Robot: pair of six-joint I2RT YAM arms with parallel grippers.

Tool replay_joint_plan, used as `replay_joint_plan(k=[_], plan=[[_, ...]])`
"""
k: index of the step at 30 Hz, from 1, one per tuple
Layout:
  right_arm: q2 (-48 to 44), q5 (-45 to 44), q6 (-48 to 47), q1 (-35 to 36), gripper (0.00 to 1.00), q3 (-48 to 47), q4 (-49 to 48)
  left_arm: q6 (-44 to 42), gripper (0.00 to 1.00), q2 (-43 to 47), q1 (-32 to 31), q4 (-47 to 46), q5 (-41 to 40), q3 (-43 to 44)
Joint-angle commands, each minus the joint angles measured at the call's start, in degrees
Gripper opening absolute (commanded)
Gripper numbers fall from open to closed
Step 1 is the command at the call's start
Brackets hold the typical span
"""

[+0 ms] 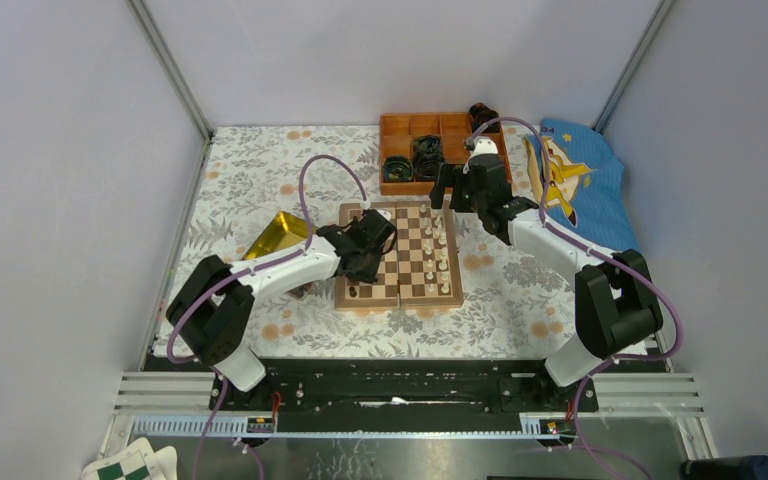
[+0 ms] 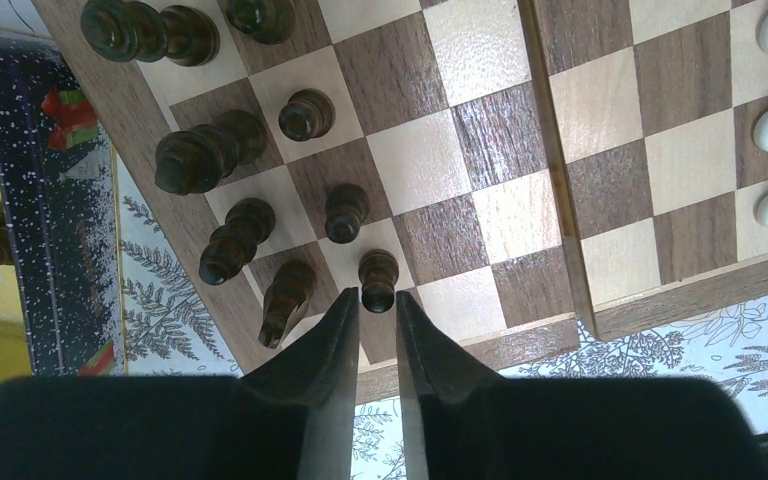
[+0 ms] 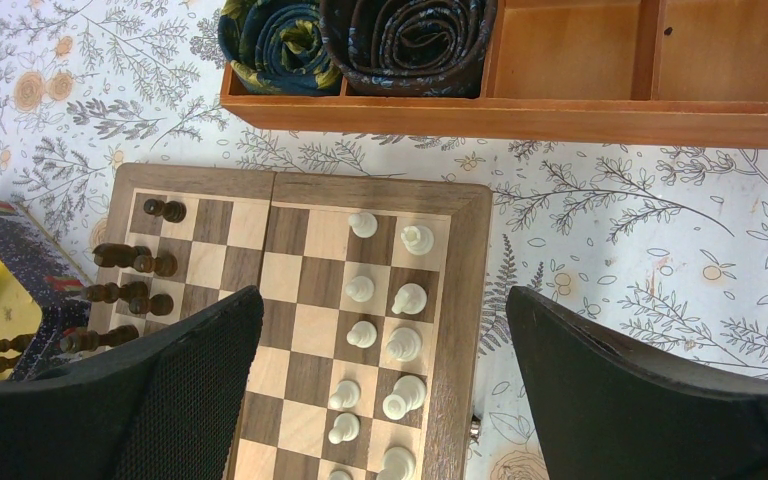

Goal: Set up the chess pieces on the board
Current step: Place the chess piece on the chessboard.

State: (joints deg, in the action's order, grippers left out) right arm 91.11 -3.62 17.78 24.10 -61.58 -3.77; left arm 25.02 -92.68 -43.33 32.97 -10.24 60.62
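The board (image 1: 415,262) lies in the middle of the table. Several dark brown chess pieces (image 2: 200,160) stand or lean on its left columns, and several cream ones (image 3: 400,345) fill the two right columns. My left gripper (image 2: 377,295) hangs low over the board's near left corner, jaws a narrow gap apart. A dark pawn (image 2: 378,280) stands upright on the board right at the fingertips. My right gripper (image 3: 382,300) hovers wide open above the board's far right part (image 1: 450,198), with nothing between its fingers.
A gold tray (image 1: 278,235) left of the board holds a few more dark pieces (image 3: 0,355). An orange compartmented box (image 1: 430,140) with dark coiled rolls (image 3: 400,40) stands behind the board. A blue cloth (image 1: 570,175) lies at the right.
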Motion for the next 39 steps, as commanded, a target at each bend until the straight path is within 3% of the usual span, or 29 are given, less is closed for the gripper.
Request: replay_joint_plan(k=[1, 24, 39], plan=[[-0.67, -0.8, -0.44, -0.44, 1.0, -0.29, -2.58, 0.08, 0.26, -0.4, 0.43, -1.78, 0.32, -0.61], [-0.93, -0.18, -0.36, -0.38, 1.0, -0.29, -2.56, 1.17, 0.33, 3.39, 0.36, 1.45, -1.04, 1.58], [-1.53, 0.66, -0.13, -0.41, 1.0, -0.21, -2.56, 2.38, 0.42, 8.95, 0.0, 6.88, -1.21, 5.66]])
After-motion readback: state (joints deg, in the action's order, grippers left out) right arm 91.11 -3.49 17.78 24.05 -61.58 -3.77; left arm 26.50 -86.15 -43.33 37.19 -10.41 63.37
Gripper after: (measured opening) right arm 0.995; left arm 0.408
